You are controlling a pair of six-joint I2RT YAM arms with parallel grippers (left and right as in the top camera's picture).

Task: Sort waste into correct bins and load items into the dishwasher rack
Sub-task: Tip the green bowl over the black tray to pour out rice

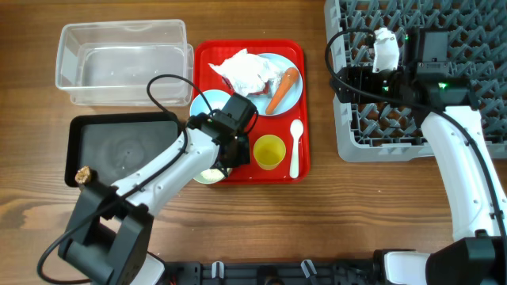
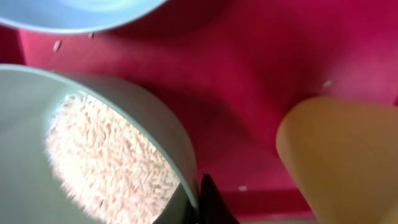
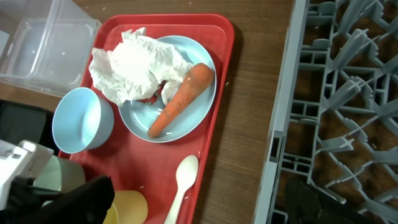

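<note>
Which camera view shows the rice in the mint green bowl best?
The left wrist view: the rice lies close and large inside the mint green bowl. From overhead, the left gripper covers the bowl, leaving only a pale sliver. In the right wrist view the rice is not visible.

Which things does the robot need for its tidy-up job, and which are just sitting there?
For the job: carrot, napkin, rice, brown scrap, plate, blue bowl, green bowl, yellow cup, spoon, clear tub, black tray, rack.
Just lying about: red tray, table.
</note>
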